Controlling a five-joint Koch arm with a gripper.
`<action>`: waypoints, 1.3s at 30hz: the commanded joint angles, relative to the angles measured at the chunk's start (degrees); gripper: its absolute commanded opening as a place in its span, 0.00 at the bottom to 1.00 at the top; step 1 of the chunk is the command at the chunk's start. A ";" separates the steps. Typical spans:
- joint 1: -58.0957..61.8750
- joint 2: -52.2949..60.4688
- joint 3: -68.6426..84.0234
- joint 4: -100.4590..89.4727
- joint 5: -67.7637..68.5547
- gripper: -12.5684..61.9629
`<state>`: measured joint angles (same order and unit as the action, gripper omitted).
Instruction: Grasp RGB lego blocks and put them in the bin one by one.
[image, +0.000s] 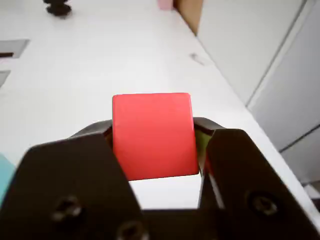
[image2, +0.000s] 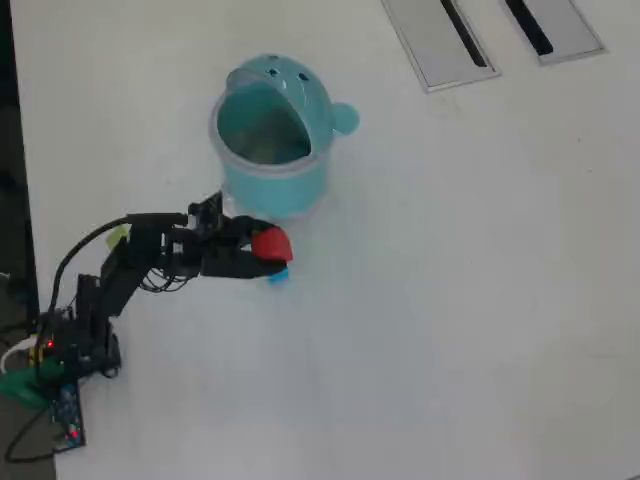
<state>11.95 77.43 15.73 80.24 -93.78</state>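
Red plastic cube (image: 152, 135) sits clamped between my black gripper (image2: 268, 256) jaws, lifted over the white table (image2: 450, 300) just beside the round light-teal plastic bin (image2: 272, 175), with a small blue cube (image2: 277, 276) peeking out underneath it.

In the overhead view, the light-teal bin (image2: 272, 140) stands just above the claw (image2: 268, 252) and blocks that side; its mouth is open at the top. A blue block (image2: 278, 275) lies on the counter (image2: 460, 300) directly under the claw tip. To the right and below, the counter is bare and wide. Two grey slotted panels (image2: 440, 40) lie far at the upper right.
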 joint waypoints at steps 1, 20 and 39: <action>-2.29 3.96 -1.23 -6.50 0.53 0.33; -11.87 13.27 21.09 -23.99 0.53 0.33; -25.40 26.19 48.69 -44.21 -2.02 0.33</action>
<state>-12.66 100.81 66.53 42.19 -95.36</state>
